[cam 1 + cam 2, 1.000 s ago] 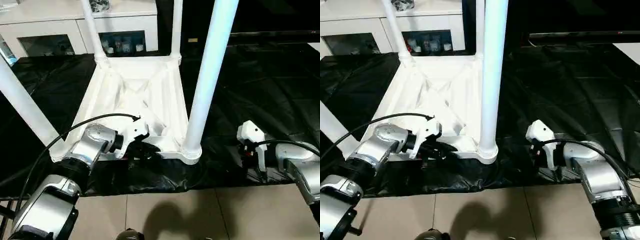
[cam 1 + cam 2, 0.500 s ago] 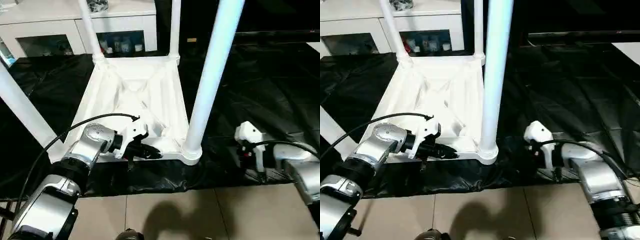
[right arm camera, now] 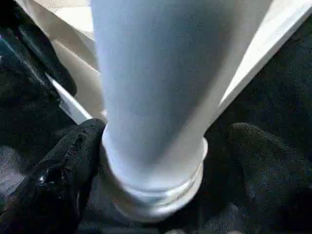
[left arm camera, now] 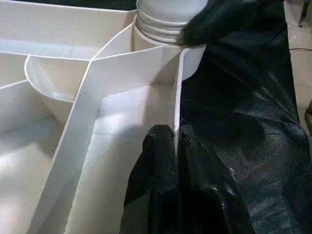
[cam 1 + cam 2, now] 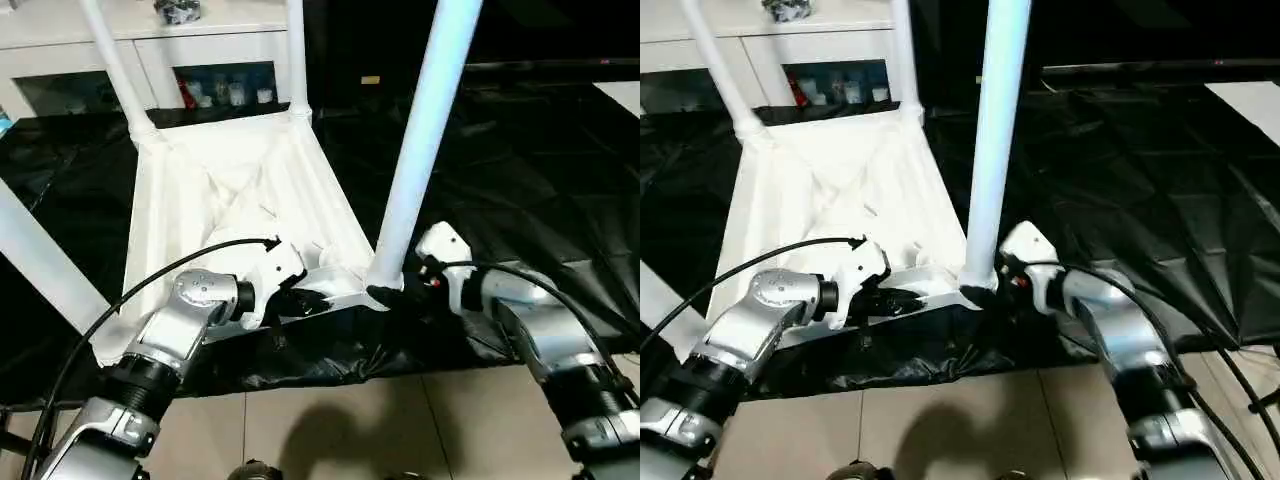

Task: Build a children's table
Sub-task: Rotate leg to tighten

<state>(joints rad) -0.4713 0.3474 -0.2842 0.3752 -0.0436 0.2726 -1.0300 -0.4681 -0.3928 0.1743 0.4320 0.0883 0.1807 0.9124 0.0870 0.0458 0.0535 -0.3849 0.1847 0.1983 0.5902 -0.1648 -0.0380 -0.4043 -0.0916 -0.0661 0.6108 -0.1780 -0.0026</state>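
The left gripper (image 4: 176, 146) pinches the tabletop (image 5: 240, 175) rim; the right gripper (image 3: 161, 165), spread wide (apparently untouching), should close squarely round the near-corner leg (image 5: 425, 130).

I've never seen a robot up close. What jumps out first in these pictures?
An upside-down white table on a black sheet, its legs pointing up. The near right leg towers in the middle, with the right gripper open around its base. The left gripper is shut on the thin near edge of the table.
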